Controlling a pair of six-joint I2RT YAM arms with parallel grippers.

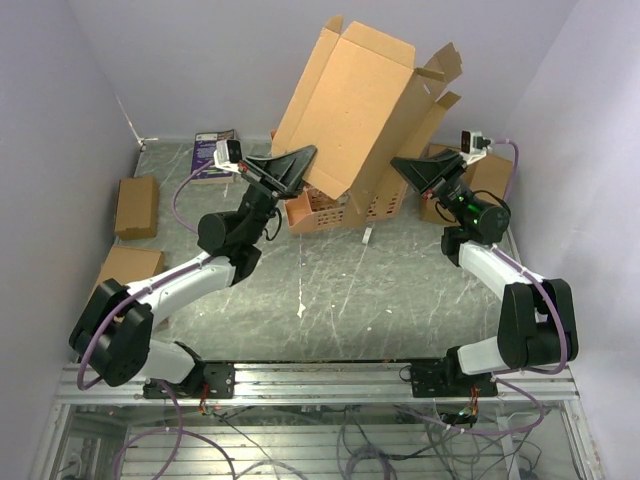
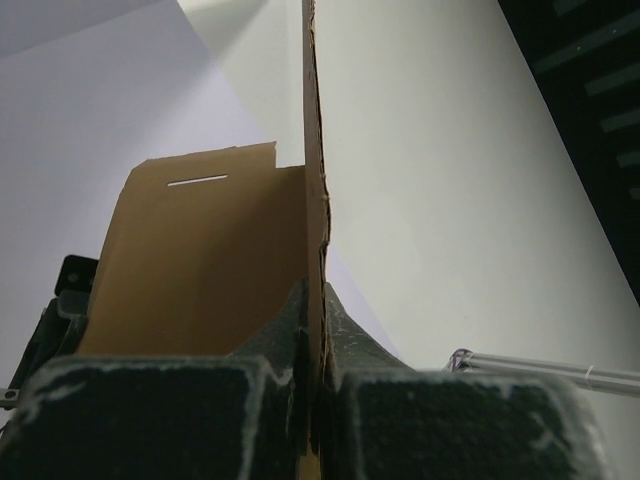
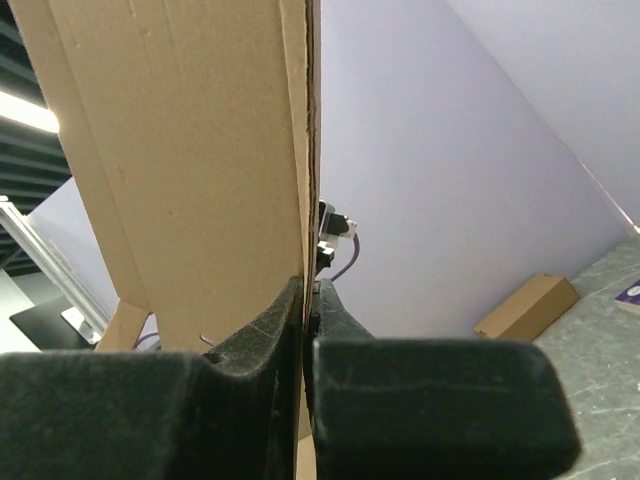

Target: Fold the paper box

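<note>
The paper box (image 1: 350,105) is a plain brown cardboard sheet with flaps, held up in the air above the back of the table and tilted to the right. My left gripper (image 1: 305,158) is shut on its lower left edge. In the left wrist view the cardboard edge (image 2: 314,200) runs straight up from between the jaws of my left gripper (image 2: 316,300). My right gripper (image 1: 402,165) is shut on the sheet's lower right flap. Seen from the right wrist, the paper box (image 3: 210,150) rises from the pinched jaws of that gripper (image 3: 308,290).
An orange lattice rack (image 1: 330,210) stands under the raised sheet. Ready-made brown boxes sit at the left (image 1: 136,206), lower left (image 1: 128,268) and right (image 1: 488,172). A dark booklet (image 1: 212,153) lies at the back left. Purple walls close in on both sides.
</note>
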